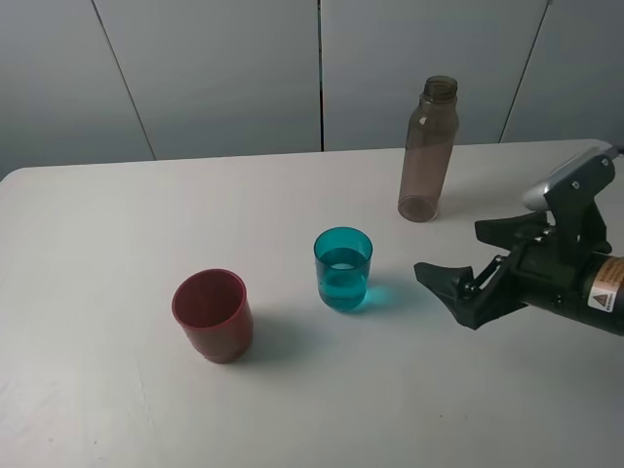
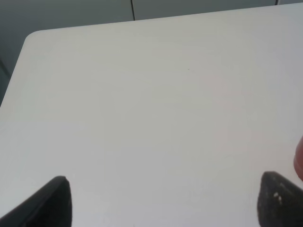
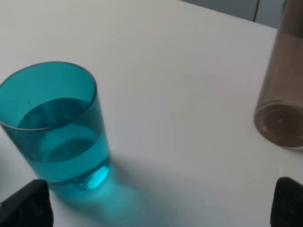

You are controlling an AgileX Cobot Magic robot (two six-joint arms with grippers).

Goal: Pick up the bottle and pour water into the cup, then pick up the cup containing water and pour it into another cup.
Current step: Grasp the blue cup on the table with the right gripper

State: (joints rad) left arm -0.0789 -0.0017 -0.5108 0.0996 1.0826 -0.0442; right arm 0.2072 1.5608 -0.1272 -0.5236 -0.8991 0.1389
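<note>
Upright: bottle (image 1: 427, 156), teal cup (image 1: 343, 270) w/ water, red cup (image 1: 212, 314).

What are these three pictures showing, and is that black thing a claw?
It is a robot with two arms, each ending in black jaws that pinch things. The wide picture comes from a camera mounted high and shows only the right arm. The other two come from cameras on the wrists, looking past each arm's jaws. On the white table stand a translucent teal plastic cup partly filled with water, an opaque dark red plastic cup and a tall smoky grey-brown plastic bottle without a cap. Both pairs of jaws are open and hold nothing; the right pair faces the teal cup.
</note>
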